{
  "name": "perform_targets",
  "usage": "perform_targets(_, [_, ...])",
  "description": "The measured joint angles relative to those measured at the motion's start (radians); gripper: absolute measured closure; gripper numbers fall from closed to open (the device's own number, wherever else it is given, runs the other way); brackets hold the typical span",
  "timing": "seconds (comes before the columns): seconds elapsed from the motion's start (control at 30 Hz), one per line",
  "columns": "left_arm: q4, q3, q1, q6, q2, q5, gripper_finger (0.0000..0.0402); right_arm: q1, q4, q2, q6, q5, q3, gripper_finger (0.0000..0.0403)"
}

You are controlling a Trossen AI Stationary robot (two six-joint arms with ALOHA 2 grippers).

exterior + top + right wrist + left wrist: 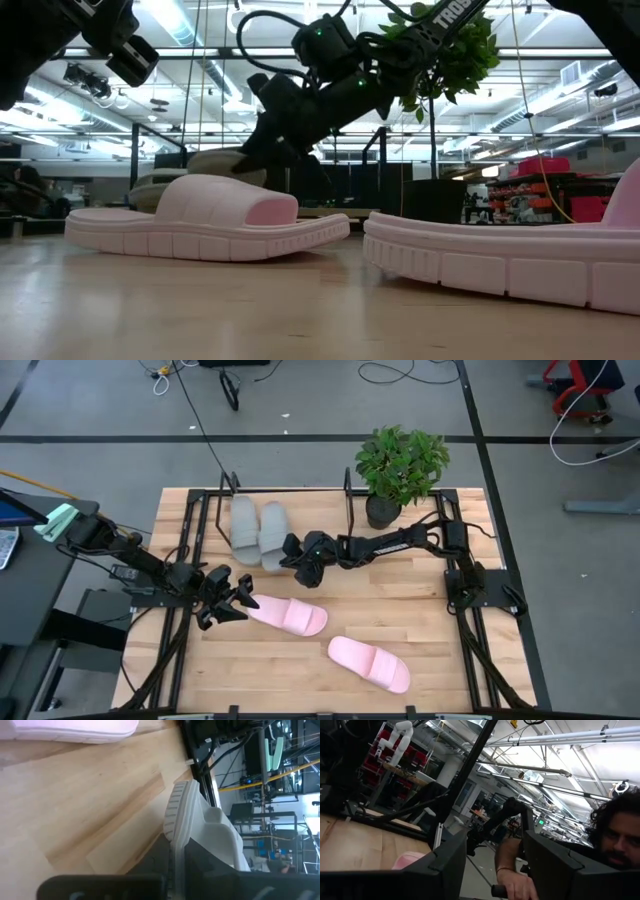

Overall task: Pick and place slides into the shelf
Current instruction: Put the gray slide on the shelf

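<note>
Two grey slides (246, 528) (273, 532) lie side by side on the shelf (205, 510) at the table's far left. My right gripper (288, 555) reaches in from the right and is shut on the near end of the right-hand grey slide (200, 820). Two pale pink slides rest sole down on the table, one (290, 616) near the middle and one (370, 663) nearer the front. My left gripper (232, 600) hovers open just left of the first pink slide's end, raised above the table (120, 50); in its own view the pink slide (407, 861) shows at the left, partly behind the left finger. My right gripper pinches the right-hand grey slide between its two fingers, at the sole's ribbed edge (175, 815) near the slide's near end. The fingers come roughly level from the table's right. That end is lifted off the shelf board.
A potted green plant (400, 465) stands at the table's far edge, right of the shelf. The shelf's black metal frames (349, 490) rise beside the grey slides. A person's hand and arm (512, 870) show beyond the table in the left wrist view. Bare wood (430, 620) lies to the right.
</note>
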Motion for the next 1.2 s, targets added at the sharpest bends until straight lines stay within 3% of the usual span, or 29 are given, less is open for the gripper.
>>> perform_targets(0.37, [0.000, 0.000, 0.000, -0.001, 0.000, 0.001, 0.0203, -0.037, -0.003, 0.000, -0.024, 0.049, 0.000, 0.0378])
perform_targets(0.83, [0.000, 0.000, 0.000, 0.010, 0.000, 0.000, 0.0202, -0.061, -0.005, 0.000, -0.022, -0.067, 0.000, 0.0378])
perform_targets(1.2, [0.000, 0.000, 0.000, 0.010, 0.000, 0.000, 0.0198, -0.096, -0.005, 0.000, 0.011, -0.068, 0.000, 0.0378])
